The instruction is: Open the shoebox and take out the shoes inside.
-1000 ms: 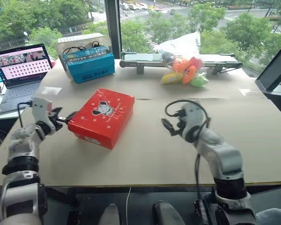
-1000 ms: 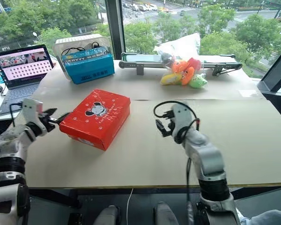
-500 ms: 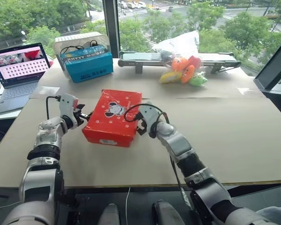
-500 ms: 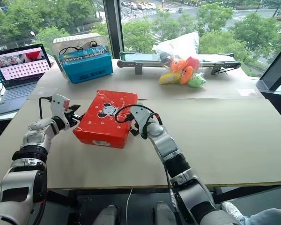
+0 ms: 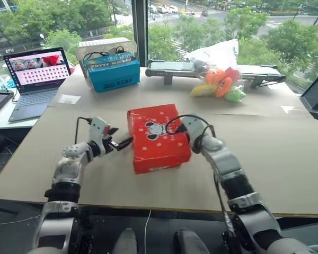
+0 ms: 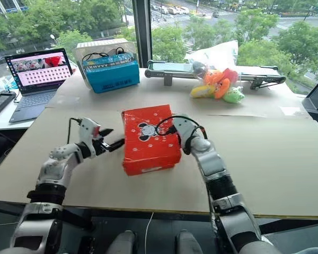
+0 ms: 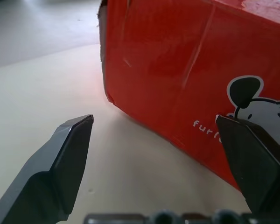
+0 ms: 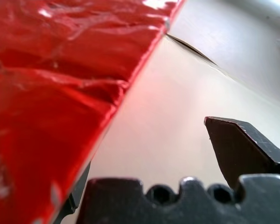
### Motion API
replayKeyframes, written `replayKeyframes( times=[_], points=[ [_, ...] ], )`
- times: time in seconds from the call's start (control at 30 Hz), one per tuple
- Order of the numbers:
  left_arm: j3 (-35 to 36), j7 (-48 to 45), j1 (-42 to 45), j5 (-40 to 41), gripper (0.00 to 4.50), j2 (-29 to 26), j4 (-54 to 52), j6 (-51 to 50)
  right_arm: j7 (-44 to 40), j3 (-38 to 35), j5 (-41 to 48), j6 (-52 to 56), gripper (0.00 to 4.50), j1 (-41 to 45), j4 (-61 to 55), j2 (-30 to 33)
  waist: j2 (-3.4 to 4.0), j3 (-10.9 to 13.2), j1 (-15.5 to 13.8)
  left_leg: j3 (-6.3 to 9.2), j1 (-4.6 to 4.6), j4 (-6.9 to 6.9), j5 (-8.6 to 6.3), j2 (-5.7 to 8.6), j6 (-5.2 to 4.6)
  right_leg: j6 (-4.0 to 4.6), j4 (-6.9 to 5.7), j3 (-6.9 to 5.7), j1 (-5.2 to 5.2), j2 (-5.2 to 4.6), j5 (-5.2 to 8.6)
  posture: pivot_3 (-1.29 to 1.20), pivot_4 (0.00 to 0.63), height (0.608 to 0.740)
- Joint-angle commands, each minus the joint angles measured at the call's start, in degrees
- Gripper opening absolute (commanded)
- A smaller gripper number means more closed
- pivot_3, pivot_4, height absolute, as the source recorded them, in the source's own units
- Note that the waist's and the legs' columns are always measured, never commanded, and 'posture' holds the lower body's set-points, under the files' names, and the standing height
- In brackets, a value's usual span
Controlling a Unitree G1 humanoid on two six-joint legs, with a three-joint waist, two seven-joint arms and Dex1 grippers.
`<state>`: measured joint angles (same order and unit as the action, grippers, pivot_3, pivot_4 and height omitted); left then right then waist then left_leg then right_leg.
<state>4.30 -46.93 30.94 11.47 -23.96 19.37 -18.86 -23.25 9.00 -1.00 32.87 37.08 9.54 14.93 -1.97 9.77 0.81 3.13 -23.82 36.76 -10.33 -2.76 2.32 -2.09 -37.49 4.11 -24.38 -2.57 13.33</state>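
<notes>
The shoebox (image 5: pixel 157 137) sits lid-down shut mid-table. The left gripper (image 5: pixel 120 143) is spread wide just beside its left side; the right gripper (image 6: pixel 173 128), also wide apart, presses against its right edge.

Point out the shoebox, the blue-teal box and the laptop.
shoebox (image 5: pixel 158 138): left eye view, on its closed red lid.
blue-teal box (image 5: pixel 113 76): left eye view, on its front face.
laptop (image 5: pixel 37 68): left eye view, on its lit screen.
</notes>
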Motion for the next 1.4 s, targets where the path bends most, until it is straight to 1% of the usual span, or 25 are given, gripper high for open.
replayKeyframes(
  times=[0.03,0.17,0.3,0.43,0.6,0.73,0.8,0.97,1.07,1.13,1.2,1.27,1.37,1.4],
  points=[
    [-4.96,-2.76,-1.47,2.06,4.50,2.73,-6.28,-2.91,-4.55,0.18,2.89,4.51,4.48,-1.73,-13.19,2.13,0.02,0.01,0.06,0.01,-0.02,-0.01,0.00,0.00,0.00,-0.01,0.00,0.00,-0.01,0.00,0.02,0.00,0.150,0.701],
    [-6.26,-2.99,-2.89,2.14,4.50,3.80,-9.34,-4.58,-5.74,0.18,3.32,13.11,4.48,-7.74,-25.72,5.67,0.03,0.02,0.33,0.02,0.00,-0.01,0.00,-0.01,0.00,-0.02,0.00,0.00,0.01,0.01,0.06,0.00,0.150,0.701],
    [-7.38,-3.33,-3.91,2.35,4.50,4.41,-11.74,-5.99,-4.87,-0.73,4.19,18.58,4.48,-11.58,-32.02,5.79,0.03,0.02,0.47,0.00,0.05,-0.01,0.00,-0.01,0.00,0.00,-0.01,0.01,0.03,0.01,0.07,0.00,0.150,0.701],
    [-7.43,-3.55,-4.04,2.17,4.50,4.20,-11.95,-6.03,-3.35,-1.20,3.88,20.24,4.48,-14.02,-32.99,4.61,0.02,0.01,0.55,0.00,0.07,-0.01,0.00,-0.01,0.00,-0.01,0.02,0.01,0.05,0.01,0.08,0.00,0.150,0.701],
    [-4.79,-4.77,-1.92,3.09,4.50,2.72,-10.10,-4.98,-1.65,-4.18,4.30,17.30,4.48,-15.89,-28.94,3.18,0.02,0.01,0.57,0.01,0.07,-0.01,0.00,-0.01,0.00,-0.01,0.05,0.00,0.07,0.01,0.08,0.00,0.150,0.701],
    [-1.77,-6.19,0.23,4.32,4.50,-0.07,-7.87,-4.19,-2.95,-6.36,4.15,15.43,4.48,-17.36,-27.21,5.69,0.02,0.02,0.60,0.00,0.07,-0.01,0.00,-0.01,0.00,-0.01,0.05,0.00,0.06,0.01,0.08,0.00,0.150,0.701],
    [-0.40,-7.96,0.71,5.38,4.50,-2.35,-7.71,-4.04,-4.20,-8.29,5.04,15.77,4.48,-17.60,-27.58,7.49,0.01,0.02,0.64,0.01,0.04,-0.01,0.00,-0.01,0.00,-0.01,0.08,-0.01,0.04,0.01,0.08,0.00,0.150,0.701],
    [2.33,-15.05,0.88,8.79,4.50,-10.25,-7.35,-4.37,-7.02,-11.85,7.08,17.48,4.48,-18.39,-29.60,14.11,0.03,0.06,1.62,0.00,-0.05,-0.03,0.00,-0.03,0.00,-0.01,0.15,0.00,-0.02,0.01,0.08,0.00,0.150,0.701],
    [3.89,-17.87,1.53,11.52,4.50,-13.81,-7.85,-7.05,-7.90,-13.33,8.19,18.58,4.48,-18.96,-30.85,17.08,0.03,0.08,1.78,0.01,-0.04,-0.05,0.00,-0.04,0.00,-0.01,0.21,-0.01,-0.01,0.01,0.08,0.00,0.150,0.701],
    [5.28,-23.85,0.03,14.28,4.50,-19.20,-9.18,-9.37,-9.57,-14.88,9.60,20.03,4.48,-19.00,-32.98,19.89,0.02,0.18,1.96,0.00,-0.04,-0.05,0.00,-0.05,0.00,-0.01,0.21,-0.01,-0.01,0.02,0.08,0.00,0.150,0.701],
    [6.38,-27.31,-1.16,16.75,4.50,-22.79,-10.21,-11.62,-11.32,-16.34,11.46,21.39,4.48,-18.74,-34.35,22.04,0.03,0.31,2.17,-0.02,-0.05,-0.07,-0.01,-0.08,0.00,0.00,0.22,0.00,-0.06,0.04,0.07,0.00,0.150,0.701],
    [8.28,-30.08,-2.36,20.93,4.50,-25.56,-12.05,-15.90,-13.71,-17.15,13.70,22.15,4.48,-18.81,-35.55,24.37,0.06,0.40,2.13,-0.02,-0.05,-0.09,-0.01,-0.09,0.00,0.01,0.24,0.00,-0.06,0.03,0.08,0.00,0.150,0.701],
    [14.45,-33.83,-4.84,28.53,4.50,-29.28,-14.71,-21.42,-19.06,-17.34,17.04,20.41,4.48,-19.43,-36.82,28.76,0.04,0.65,1.97,-0.04,-0.07,-0.12,-0.01,-0.10,0.00,0.18,0.32,-0.01,-0.05,0.01,0.18,0.00,0.150,0.701],
    [16.37,-34.14,-5.63,29.19,4.50,-30.64,-15.06,-21.47,-21.56,-17.05,18.34,19.22,4.48,-19.18,-36.25,30.03,0.02,0.75,1.92,-0.05,-0.07,-0.12,-0.01,-0.10,0.00,0.20,0.32,0.00,-0.06,0.01,0.19,0.00,0.150,0.701]
  ],
)
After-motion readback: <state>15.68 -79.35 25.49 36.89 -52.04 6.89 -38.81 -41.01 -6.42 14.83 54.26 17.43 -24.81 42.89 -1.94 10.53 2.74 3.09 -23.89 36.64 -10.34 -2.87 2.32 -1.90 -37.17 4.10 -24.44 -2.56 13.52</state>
